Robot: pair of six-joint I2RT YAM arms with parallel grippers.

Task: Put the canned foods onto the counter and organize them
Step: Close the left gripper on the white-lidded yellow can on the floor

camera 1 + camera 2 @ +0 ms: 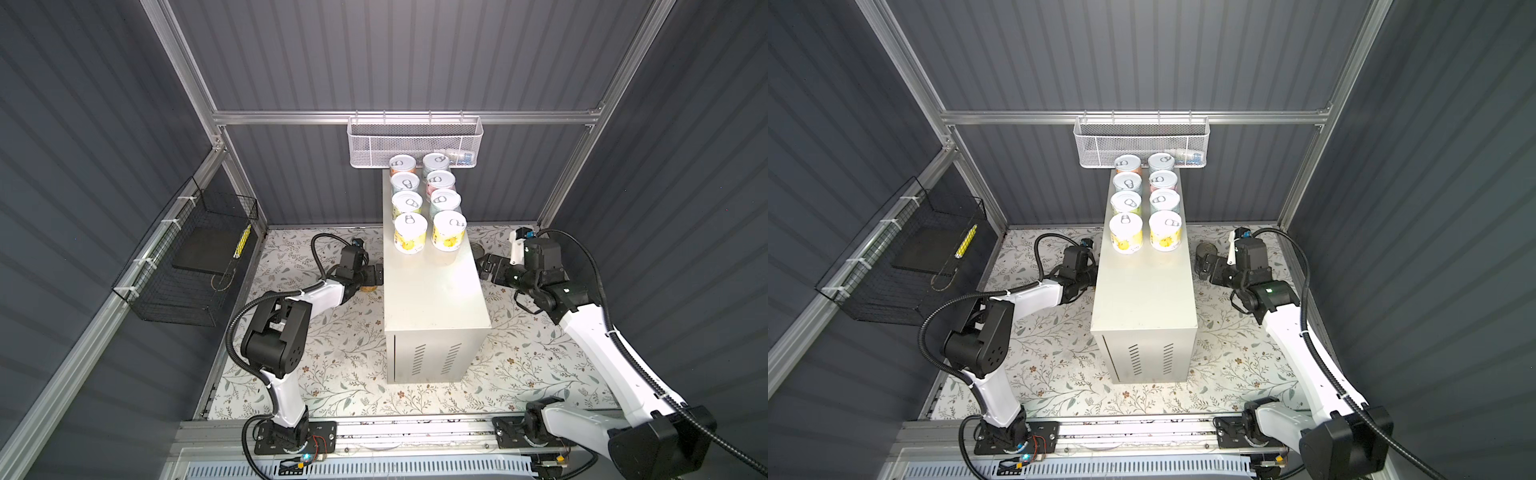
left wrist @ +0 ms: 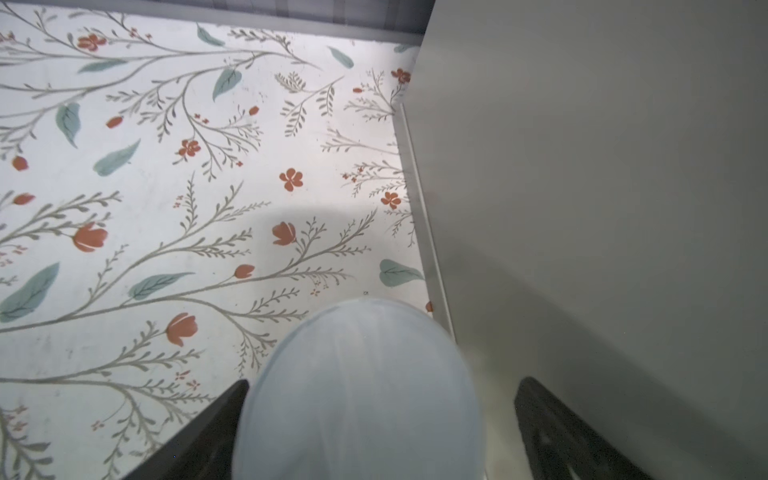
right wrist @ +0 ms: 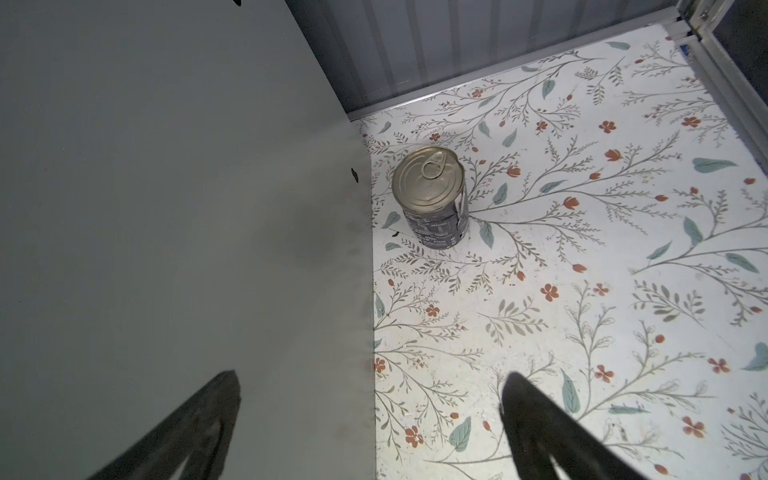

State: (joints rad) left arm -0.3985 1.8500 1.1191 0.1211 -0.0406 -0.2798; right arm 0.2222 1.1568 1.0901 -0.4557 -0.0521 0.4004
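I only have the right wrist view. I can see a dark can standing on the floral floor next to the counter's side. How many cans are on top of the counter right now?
Observer: Eight cans stand on the counter, in two rows of four at its far end.
Operator: Where is the left arm?
Observer: The left gripper is low at the counter's opposite side, with its jaws open on either side of a pale-lidded can.
Operator: Is there room up top for my can?
Observer: Probably, since the near half of the top is bare.
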